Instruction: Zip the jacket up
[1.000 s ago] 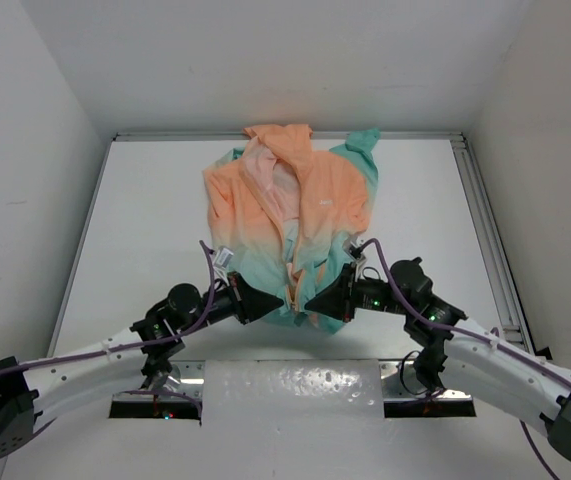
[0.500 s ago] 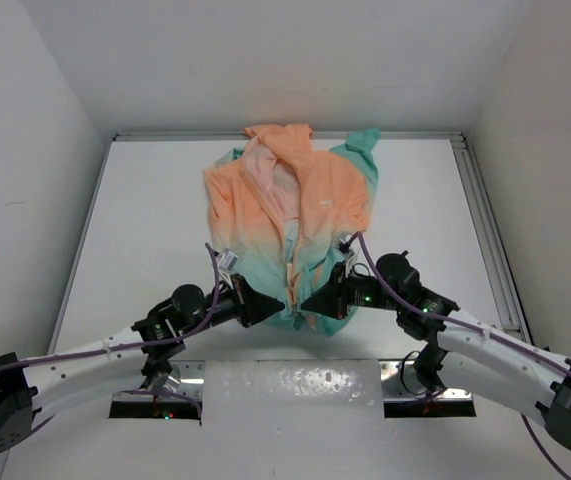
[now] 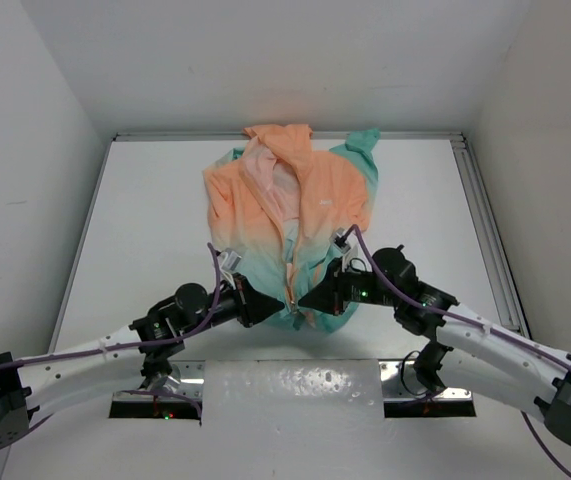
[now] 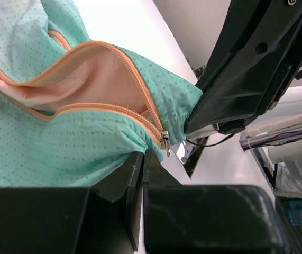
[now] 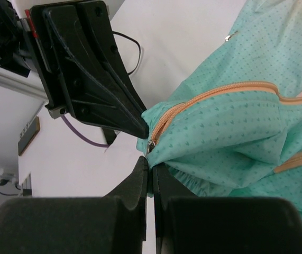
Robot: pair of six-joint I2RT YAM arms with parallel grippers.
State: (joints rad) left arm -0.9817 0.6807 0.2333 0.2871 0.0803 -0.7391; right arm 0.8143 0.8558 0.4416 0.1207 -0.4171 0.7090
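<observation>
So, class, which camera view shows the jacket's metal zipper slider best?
The left wrist view: the slider hangs clear where the orange zipper tapes meet. The right wrist view shows it small, tucked against the teal hem. In the top external view it shows only faintly between the left gripper and right gripper.

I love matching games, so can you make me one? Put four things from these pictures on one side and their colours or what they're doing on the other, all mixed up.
Things:
1. soft hood of the thin peach-and-mint windbreaker jacket
2. small metal zipper slider
3. black two-finger left gripper
4. tiny chest logo

Colours or states:
A. white
B. shut on the jacket
C. peach-orange
D. silver

Pairs: 1-C, 2-D, 3-B, 4-A
</observation>
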